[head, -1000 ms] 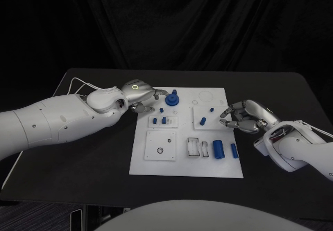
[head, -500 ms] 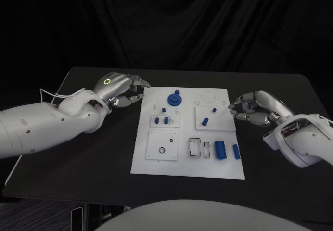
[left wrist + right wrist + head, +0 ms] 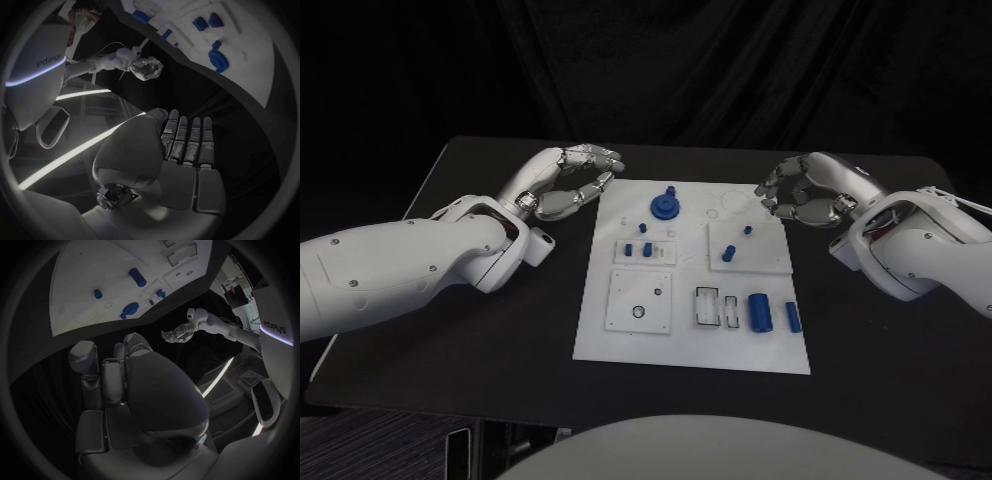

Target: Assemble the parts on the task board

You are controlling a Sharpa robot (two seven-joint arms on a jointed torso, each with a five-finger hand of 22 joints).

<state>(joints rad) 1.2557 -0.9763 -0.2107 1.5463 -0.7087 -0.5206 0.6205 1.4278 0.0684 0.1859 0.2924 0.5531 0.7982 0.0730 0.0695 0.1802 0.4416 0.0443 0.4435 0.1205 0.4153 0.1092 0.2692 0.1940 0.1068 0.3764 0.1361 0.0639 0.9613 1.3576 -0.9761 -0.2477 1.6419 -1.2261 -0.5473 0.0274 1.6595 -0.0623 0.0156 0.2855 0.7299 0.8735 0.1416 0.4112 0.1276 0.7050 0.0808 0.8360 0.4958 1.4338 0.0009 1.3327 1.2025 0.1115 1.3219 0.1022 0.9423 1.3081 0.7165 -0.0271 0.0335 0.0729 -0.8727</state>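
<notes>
The white task board (image 3: 625,340) lies in the middle of the black table. On it a round blue part (image 3: 666,207) stands at the far end, small blue pieces (image 3: 639,250) sit in a left block, and a blue cylinder (image 3: 757,311) lies in the near right area. My left hand (image 3: 567,183) hovers off the board's far left corner, fingers curled in, holding nothing. My right hand (image 3: 805,190) hovers off the far right corner, also curled and empty. The left wrist view shows the left hand's bare palm (image 3: 181,150); the right wrist view shows the right hand's curled fingers (image 3: 119,385).
A small blue peg (image 3: 747,230) and another blue piece (image 3: 728,255) stand on the right block. A further blue part (image 3: 792,318) lies by the board's right edge. Bare black table (image 3: 473,330) runs along both sides of the board.
Both hands have drawn away from the board: the left from beside the round blue part to the far left corner, the right from the board's right edge to the far right corner.
</notes>
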